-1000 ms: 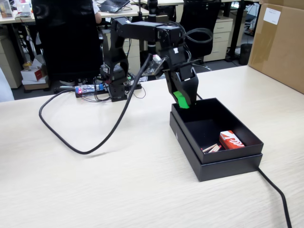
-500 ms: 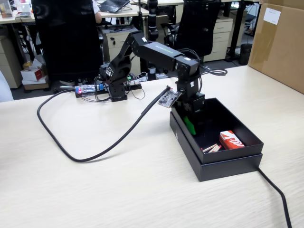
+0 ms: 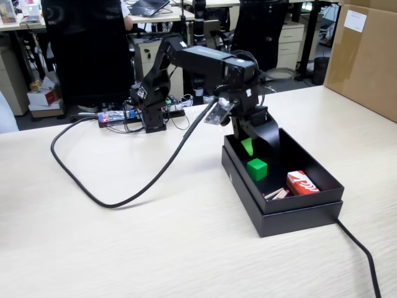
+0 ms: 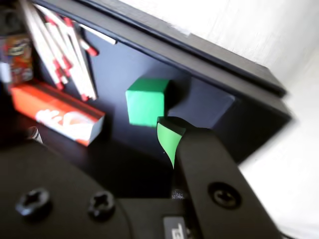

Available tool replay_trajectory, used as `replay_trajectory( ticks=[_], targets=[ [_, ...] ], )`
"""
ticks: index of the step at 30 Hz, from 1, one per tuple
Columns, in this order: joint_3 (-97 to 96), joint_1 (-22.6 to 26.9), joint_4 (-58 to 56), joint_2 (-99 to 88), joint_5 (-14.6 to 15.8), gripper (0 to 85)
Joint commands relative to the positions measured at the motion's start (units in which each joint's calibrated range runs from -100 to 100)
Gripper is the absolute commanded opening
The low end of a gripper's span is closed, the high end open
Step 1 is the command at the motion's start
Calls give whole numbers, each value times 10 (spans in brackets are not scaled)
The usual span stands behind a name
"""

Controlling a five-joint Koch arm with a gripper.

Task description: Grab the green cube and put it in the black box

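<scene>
The green cube (image 3: 257,169) (image 4: 146,101) rests free on the floor of the black box (image 3: 298,208) (image 4: 214,55), near the box's middle. My gripper (image 3: 260,148) (image 4: 92,127) hangs just above and behind the cube, inside the box's outline. It is open, with nothing between its jaws. In the wrist view the green-tipped finger (image 4: 168,139) sits right beside the cube's lower right corner, apart from it. The other jaw is a dark blur at the left edge.
A red and white packet (image 3: 302,183) (image 4: 60,112) and several matches (image 3: 276,194) (image 4: 60,50) also lie in the box. A large brown carton (image 3: 366,56) stands at the back right. Black cables (image 3: 124,192) cross the table left of the box.
</scene>
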Motion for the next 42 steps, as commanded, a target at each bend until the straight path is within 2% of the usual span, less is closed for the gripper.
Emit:
replay_trajectory(
  ticks=[1, 7, 13, 21, 26, 32, 39, 42],
  targets=[
    [0, -6, 15, -140, 7, 468],
    [-95, -27, 19, -359, 5, 480],
    [-255, -69, 49, -568, -11, 484],
    [-560, -130, 189, -787, -47, 484],
    [-758, -153, 314, -918, -50, 492],
    [-902, -154, 359, -1007, -52, 501],
    [-1081, -166, 543, -1015, -90, 512],
    [-1132, -166, 591, -1015, -97, 509]
  ],
)
